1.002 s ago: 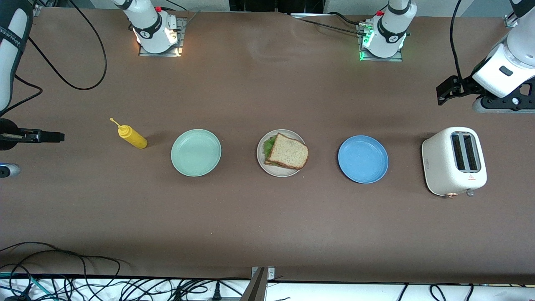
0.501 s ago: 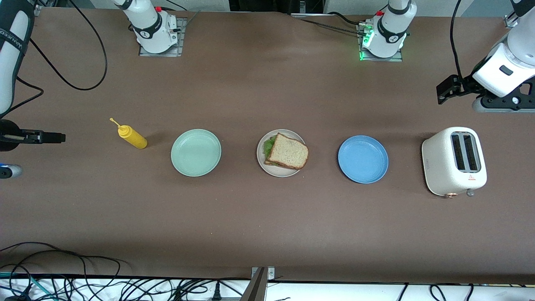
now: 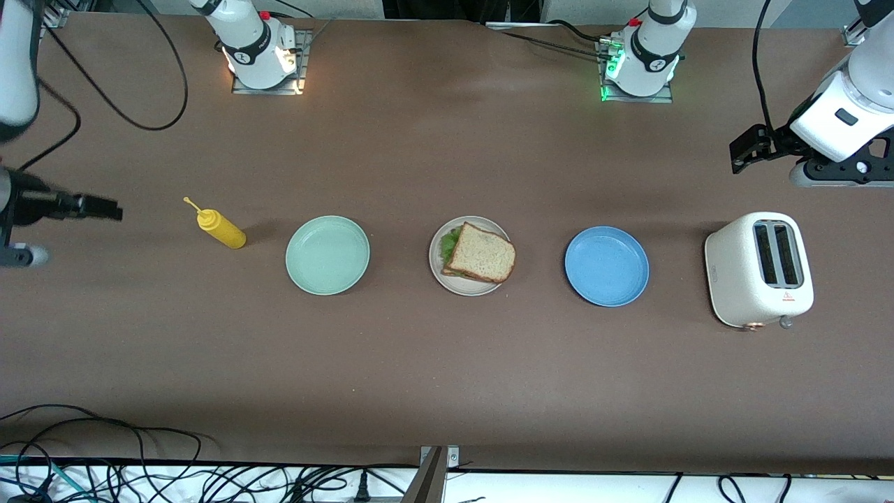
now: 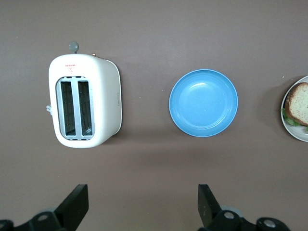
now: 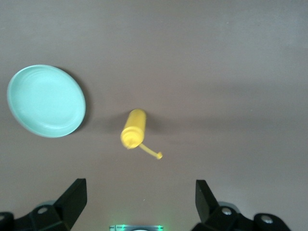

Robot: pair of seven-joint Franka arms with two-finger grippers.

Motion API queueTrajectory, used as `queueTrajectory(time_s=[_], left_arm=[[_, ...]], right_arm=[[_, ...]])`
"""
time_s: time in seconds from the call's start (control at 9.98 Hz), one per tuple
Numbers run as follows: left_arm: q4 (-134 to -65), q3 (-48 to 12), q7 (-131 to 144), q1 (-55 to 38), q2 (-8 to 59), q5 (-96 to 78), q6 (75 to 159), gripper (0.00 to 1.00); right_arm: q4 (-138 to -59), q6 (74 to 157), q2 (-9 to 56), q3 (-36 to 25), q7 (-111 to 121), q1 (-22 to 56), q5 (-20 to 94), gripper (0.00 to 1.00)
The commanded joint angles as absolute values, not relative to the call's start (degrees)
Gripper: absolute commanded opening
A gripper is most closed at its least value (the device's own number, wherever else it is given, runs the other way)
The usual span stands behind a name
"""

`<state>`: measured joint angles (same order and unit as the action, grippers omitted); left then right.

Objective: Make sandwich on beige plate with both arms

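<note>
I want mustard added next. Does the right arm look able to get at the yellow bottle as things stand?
Probably yes. The right gripper is open, holds nothing and hangs above the yellow bottle, which stands upright and alone. The mint-green plate sits apart from it, so nothing blocks a straight descent.

brown table (image 3: 447,377), tangled cables (image 3: 140,475) along edge

You get even, soft overhead light on the brown table (image 3: 419,363), no harsh glare. Shadows fall toward about 2 to 3 o'clock in the front view: see the yellow bottle (image 3: 222,229). The right arm (image 3: 17,63) at 9 o'clock smears with motion blur. The bottle (image 5: 133,129) looks slightly soft in the right wrist view; the toaster (image 4: 85,100) is crisp.
</note>
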<state>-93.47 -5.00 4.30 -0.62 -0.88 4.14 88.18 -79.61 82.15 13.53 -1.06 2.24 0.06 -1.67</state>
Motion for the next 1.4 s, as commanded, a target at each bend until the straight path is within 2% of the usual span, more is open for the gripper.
queueTrajectory(time_s=[0.0,0.8,1.1,1.3], left_arm=[[-92.37,-5.1,5.01,-0.53,-0.79,3.08,86.92,1.0],[-92.37,-5.1,4.92,-0.53,-0.79,3.08,86.92,1.0],[-92.37,-5.19,4.92,-0.53,-0.79,3.08,86.92,1.0],[-92.37,-5.1,5.01,-0.53,-0.79,3.08,86.92,1.0]], right_arm=[[-85.34,85.08,10.46,0.44,2.11,-1.58,-2.64,1.0],[-85.52,86.74,10.46,0.53,2.11,-1.58,-2.72,1.0],[-93.58,94.99,6.17,0.53,2.11,-1.58,-2.64,1.0],[-93.95,95.62,5.89,0.44,2.11,-1.5,-2.81,1.0]])
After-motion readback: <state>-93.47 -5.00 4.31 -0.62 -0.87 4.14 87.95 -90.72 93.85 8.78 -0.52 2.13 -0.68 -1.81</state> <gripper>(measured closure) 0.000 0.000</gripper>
